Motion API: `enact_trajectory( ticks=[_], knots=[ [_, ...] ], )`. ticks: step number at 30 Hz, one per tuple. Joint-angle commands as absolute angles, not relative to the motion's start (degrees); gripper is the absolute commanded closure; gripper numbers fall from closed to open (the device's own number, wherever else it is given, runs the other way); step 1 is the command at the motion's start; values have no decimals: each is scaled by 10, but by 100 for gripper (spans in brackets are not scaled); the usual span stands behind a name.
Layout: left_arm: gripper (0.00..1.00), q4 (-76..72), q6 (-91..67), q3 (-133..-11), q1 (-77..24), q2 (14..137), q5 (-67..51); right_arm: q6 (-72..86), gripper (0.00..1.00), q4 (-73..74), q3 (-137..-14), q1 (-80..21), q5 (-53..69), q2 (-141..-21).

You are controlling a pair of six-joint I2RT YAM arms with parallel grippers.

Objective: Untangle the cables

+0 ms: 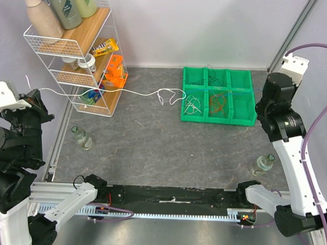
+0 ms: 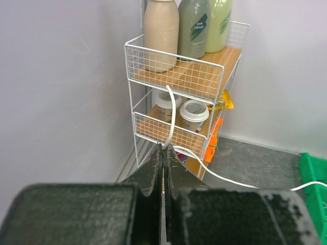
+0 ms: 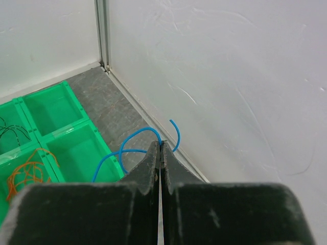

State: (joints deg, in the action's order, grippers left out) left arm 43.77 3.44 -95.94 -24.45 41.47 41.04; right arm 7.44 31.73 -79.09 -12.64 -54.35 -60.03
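White cable (image 1: 127, 93) stretches from the left jaws, which are pinched fully shut on its end at nine o'clock. It passes the wire rack (image 1: 59, 43) at ten o'clock and crosses the grey desk (image 1: 152, 149) to the green tray (image 1: 215, 120) at two o'clock, ending just outside it in bends. The right jaws, also closed tight, grip the blue cable (image 3: 134, 140) by the tray's three o'clock side. Orange cable (image 1: 218, 103) lies bunched in the tray's middle near compartment, and black cable (image 1: 211, 76) in the far ones.
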Motion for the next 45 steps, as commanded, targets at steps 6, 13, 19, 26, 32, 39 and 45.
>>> enact_trajectory(
  ticks=[6,13,19,26,32,39,45],
  knots=[
    [98,403,105,-972,-241,396,429,107,100,296,-828,-48,-463,-689],
    [98,438,71,-968,-242,381,428,120,100,289,-894,-4,-361,-781],
    [98,507,-29,-971,-242,404,305,141,100,297,-939,-4,-226,-803],
    [98,518,-129,-992,-242,448,205,164,100,334,-930,-16,-135,-759],
    [98,490,-143,-954,-242,459,120,206,100,336,-877,-25,-43,-696],
    [98,464,-241,-840,-241,483,59,241,100,337,-878,-37,26,-662],
    [98,474,-308,-760,-242,561,-129,231,100,360,-912,-37,-91,-673]
  ],
)
